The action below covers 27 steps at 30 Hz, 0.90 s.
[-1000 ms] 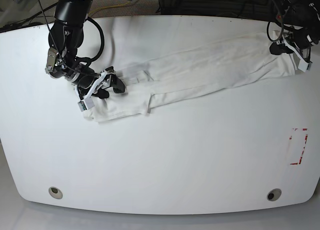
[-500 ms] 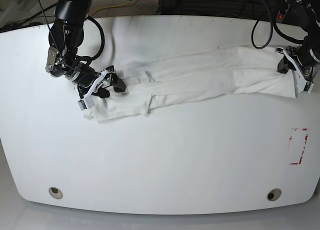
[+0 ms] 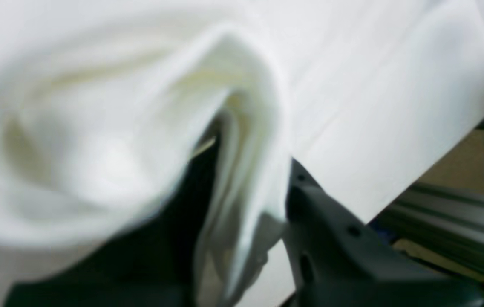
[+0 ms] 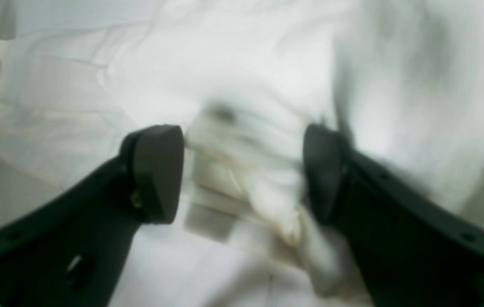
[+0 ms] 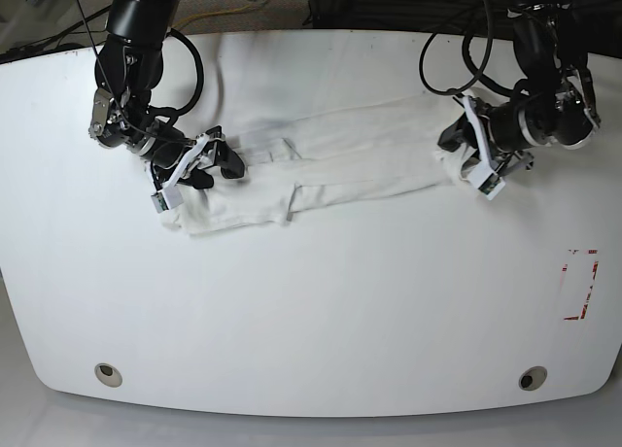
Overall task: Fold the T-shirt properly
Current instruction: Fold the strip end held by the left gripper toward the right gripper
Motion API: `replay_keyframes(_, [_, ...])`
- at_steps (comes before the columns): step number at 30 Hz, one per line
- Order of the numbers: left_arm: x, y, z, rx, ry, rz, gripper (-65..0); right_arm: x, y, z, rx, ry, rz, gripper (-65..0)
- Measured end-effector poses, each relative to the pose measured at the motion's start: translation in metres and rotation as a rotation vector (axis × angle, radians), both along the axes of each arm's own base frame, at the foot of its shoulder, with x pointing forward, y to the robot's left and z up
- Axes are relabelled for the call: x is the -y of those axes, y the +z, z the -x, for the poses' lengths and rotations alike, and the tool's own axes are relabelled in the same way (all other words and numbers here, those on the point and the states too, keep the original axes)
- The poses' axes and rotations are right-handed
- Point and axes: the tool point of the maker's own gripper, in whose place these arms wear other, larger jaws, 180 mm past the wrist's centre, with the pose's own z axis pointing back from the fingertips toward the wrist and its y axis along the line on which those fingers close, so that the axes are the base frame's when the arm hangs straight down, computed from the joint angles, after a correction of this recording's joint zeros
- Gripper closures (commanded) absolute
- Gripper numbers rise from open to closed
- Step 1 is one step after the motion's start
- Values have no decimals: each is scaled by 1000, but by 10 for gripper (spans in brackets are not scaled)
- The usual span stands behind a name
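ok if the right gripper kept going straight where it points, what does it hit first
Most likely the T-shirt: bunched white cloth lies between the open jaws of the right gripper, though blur leaves the depth unclear.

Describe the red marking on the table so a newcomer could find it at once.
Start at the white table in the base view and go to its edge on that view's right, below the left hand that grips the T-shirt. There sits a small upright red rectangle outline, broken in places. It is the only coloured mark on the tabletop.
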Motion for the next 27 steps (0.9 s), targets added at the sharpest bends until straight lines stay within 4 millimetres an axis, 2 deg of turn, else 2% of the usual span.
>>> replay_keyframes(6, [41, 7, -8, 23, -66, 73, -36, -1, 0, 0, 0, 0, -2, -430])
replay_keyframes(14, [65, 4, -10, -28, -63, 133, -53, -7, 0, 0, 2, -5, -21, -430])
replay_keyframes(16, [68, -5, -10, -74, -45, 155, -101, -8, 0, 0, 2, -5, -23, -430])
replay_keyframes(19, [67, -16, -14, -124, -21, 169, -233, -8, 0, 0, 2, -5, -24, -430])
replay_keyframes(23, [65, -18, -20, -133, -9, 179, -382, -8, 0, 0, 2, -5, -24, -430])
replay_keyframes(27, [67, -17, -19, -132, -15, 178, -394, -8, 0, 0, 2, -5, -24, -430])
